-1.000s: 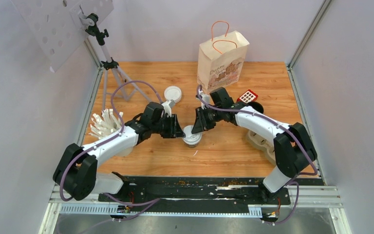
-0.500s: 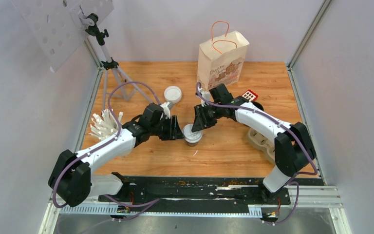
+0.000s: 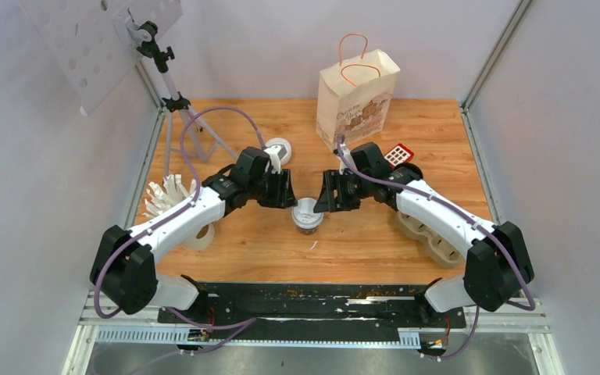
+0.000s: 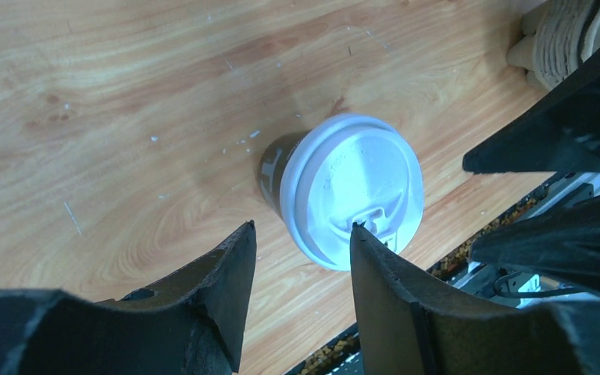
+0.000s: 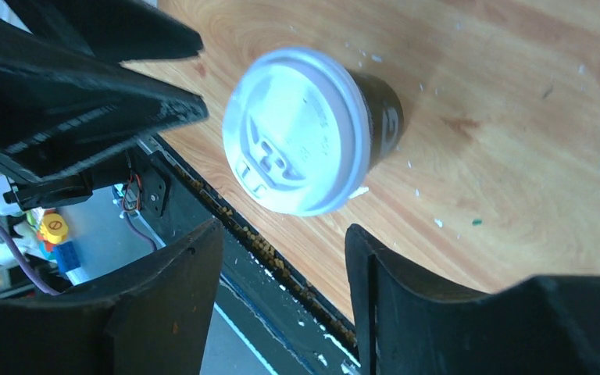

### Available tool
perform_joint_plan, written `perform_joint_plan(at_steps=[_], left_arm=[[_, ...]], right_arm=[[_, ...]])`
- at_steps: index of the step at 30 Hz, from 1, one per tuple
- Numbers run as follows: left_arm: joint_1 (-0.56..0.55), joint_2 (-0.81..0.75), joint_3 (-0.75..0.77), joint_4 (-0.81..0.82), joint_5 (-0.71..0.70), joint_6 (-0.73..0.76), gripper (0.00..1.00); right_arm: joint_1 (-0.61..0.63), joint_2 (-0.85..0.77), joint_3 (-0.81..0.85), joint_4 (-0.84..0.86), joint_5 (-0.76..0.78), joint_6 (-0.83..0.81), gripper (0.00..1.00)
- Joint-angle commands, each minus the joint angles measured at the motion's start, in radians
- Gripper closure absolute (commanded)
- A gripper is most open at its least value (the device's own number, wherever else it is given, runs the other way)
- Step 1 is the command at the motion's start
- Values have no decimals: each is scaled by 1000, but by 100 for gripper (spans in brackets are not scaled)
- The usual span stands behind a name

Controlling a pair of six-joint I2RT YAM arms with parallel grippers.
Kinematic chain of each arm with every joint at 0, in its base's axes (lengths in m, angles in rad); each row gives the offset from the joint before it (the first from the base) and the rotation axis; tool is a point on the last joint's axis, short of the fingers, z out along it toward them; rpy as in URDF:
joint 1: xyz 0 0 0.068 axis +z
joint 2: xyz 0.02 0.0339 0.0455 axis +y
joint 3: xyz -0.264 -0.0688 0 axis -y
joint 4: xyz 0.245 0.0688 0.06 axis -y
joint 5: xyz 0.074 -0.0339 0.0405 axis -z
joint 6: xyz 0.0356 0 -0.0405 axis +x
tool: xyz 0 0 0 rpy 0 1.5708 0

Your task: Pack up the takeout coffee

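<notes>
Top external | we are seeing left gripper [image 3: 289,194] and right gripper [image 3: 324,197] backing off the lidded coffee cup [image 3: 307,214], both spread and empty | cup standing upright mid-table, lid on, probably ready for grasping | paper bag [image 3: 356,98] waiting behind, pulp carrier [image 3: 430,234] lying under the right arm

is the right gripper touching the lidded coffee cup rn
Apart. The right wrist view shows the right gripper open, with both fingertips short of the coffee cup and bare wood visible between them and its white lid.
</notes>
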Motion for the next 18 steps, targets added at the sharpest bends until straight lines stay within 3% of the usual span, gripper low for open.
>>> perform_joint_plan(at_steps=[1, 5, 18], left_arm=[[13, 49, 86, -5, 38, 120, 45], [14, 90, 114, -7, 54, 181, 45], [14, 160, 97, 57, 108, 221, 46]], right_arm=[[-4, -66, -96, 134, 11, 166, 38], [-5, -85, -171, 228, -29, 249, 30], [-5, -57, -291, 434, -52, 440, 31]])
